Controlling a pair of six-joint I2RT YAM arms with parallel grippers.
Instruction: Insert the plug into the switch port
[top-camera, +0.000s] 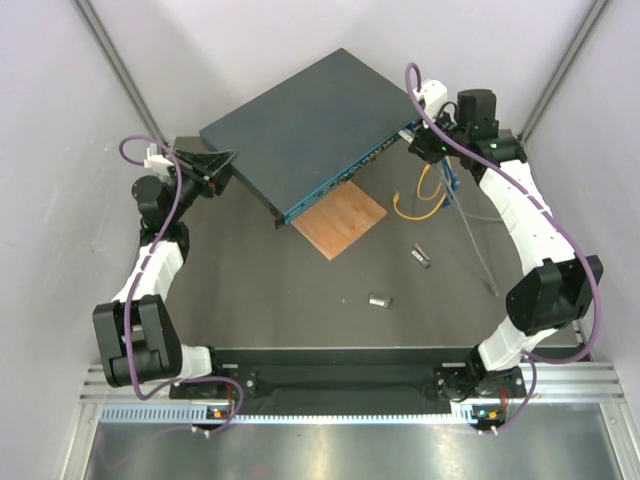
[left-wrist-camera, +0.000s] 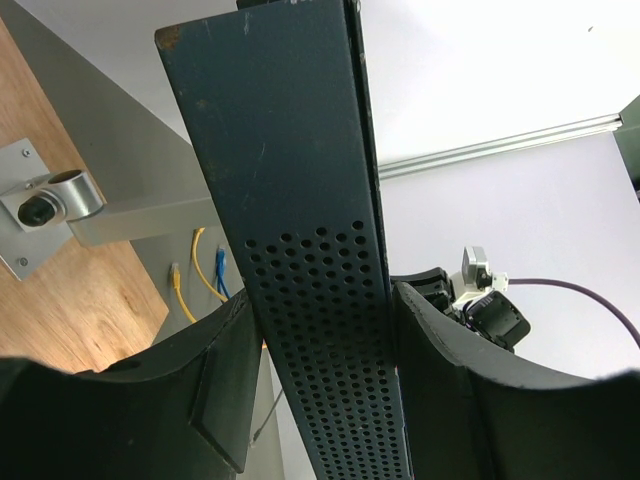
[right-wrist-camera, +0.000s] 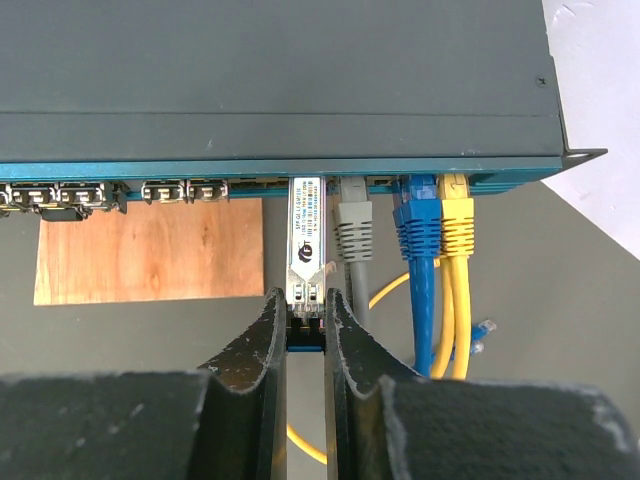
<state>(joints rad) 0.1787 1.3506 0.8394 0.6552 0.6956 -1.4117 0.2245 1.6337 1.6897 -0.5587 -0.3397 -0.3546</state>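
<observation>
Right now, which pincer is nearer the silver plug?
Right. The right pincer clamps the plug by its rear end, at the teal front of the switch. The left pincer clamps the switch's perforated side at the opposite end, away from the plug.

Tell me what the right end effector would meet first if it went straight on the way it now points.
Probably the teal front of the switch: the plug held by the right end effector already reaches a port; depth is unclear.

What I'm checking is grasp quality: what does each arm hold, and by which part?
Left gripper: jaws clamp the switch at its perforated side edge. Right gripper: jaws pinch the plug by its rear end.
</observation>
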